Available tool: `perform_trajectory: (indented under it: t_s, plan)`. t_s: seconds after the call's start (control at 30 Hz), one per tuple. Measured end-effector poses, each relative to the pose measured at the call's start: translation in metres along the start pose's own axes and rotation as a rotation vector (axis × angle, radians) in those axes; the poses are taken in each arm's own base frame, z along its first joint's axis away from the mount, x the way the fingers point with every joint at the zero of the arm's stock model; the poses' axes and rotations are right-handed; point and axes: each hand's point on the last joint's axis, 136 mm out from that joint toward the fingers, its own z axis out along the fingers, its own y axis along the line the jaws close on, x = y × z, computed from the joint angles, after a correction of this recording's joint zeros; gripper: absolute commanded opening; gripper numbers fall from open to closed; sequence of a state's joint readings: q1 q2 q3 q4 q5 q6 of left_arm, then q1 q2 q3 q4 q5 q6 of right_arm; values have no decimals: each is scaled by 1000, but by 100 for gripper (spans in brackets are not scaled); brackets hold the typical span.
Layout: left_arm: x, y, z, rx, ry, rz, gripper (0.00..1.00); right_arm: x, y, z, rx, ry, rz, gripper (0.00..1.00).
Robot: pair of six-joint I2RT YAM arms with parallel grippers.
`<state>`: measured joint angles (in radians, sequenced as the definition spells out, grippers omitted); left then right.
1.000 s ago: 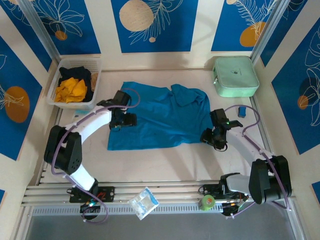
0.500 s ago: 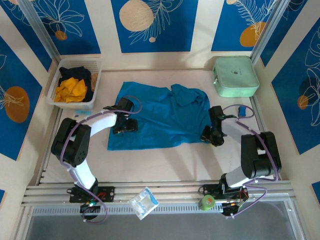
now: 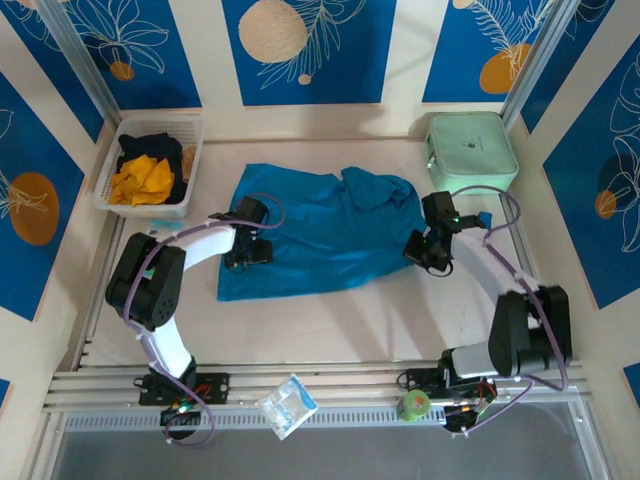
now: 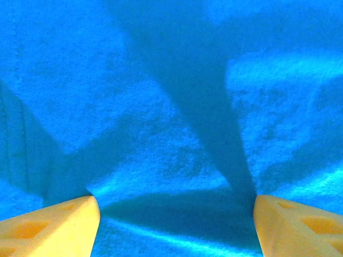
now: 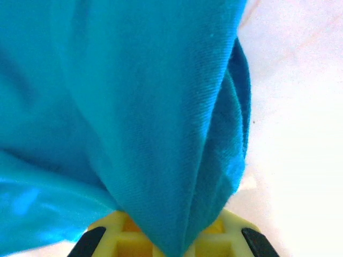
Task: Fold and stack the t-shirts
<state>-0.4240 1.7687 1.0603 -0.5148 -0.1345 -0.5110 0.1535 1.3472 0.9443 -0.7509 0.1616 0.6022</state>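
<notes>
The right gripper (image 3: 424, 250) is clamped on the right edge of the soft teal-blue cloth t-shirt (image 3: 320, 240). The left gripper (image 3: 248, 250) stands wide open over its left part. That shirt lies spread mid-table, not yet folded. The orange-yellow shirt (image 3: 140, 180) and black shirt (image 3: 150, 148) wait in the white plastic basket (image 3: 108, 195).
</notes>
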Motion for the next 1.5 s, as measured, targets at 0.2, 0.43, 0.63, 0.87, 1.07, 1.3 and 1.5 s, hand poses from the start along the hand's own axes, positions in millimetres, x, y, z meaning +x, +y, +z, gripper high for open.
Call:
perform_trajectory:
  t_s: [0.2, 0.43, 0.63, 0.87, 1.07, 1.3, 1.5]
  plan:
    - [-18, 4, -21, -57, -18, 80, 77, -2, 17, -46, -68, -26, -50, 0]
    - [-48, 8, -44, -104, -90, 123, 77, -46, 58, -40, -98, 52, -104, 0]
    - [-52, 18, -46, -136, -88, 126, 77, -123, 115, 7, -122, 85, -153, 26]
    - [-51, 23, -41, -148, -73, 135, 77, -169, 151, 78, -94, 113, -191, 51]
    - [-51, 23, -41, -148, -71, 138, 77, -147, 145, 64, -58, 125, -204, 47]
    - [-50, 22, -41, -147, -71, 138, 77, -162, 111, 59, -48, 95, -131, 45]
    - [-50, 23, -41, -147, -71, 138, 77, -179, 98, 61, -51, 64, -97, 44]
